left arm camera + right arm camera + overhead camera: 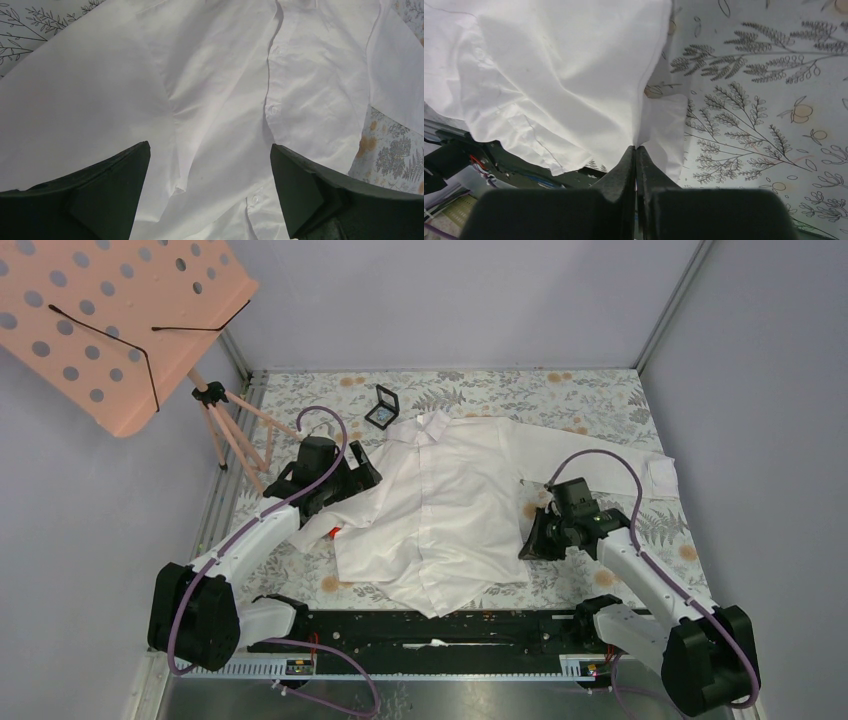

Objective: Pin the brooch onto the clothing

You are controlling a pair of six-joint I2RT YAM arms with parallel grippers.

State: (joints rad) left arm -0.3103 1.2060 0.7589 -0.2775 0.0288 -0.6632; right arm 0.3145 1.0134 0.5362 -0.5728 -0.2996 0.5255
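The clothing, a white collared shirt with a buttoned front, lies spread and creased on the floral table. My left gripper hangs open over the shirt's left half; in its wrist view the button placket runs between the wide-apart jaws, which hold nothing. My right gripper is at the shirt's right edge near the hem. Its jaws are shut, with a fold of the shirt's edge pinched at the tips. I cannot make out the brooch in any view.
A small black square case lies open just beyond the collar. A red little block peeks out at the shirt's left edge. A pink perforated board on a tripod stands at the back left. Grey walls enclose the table.
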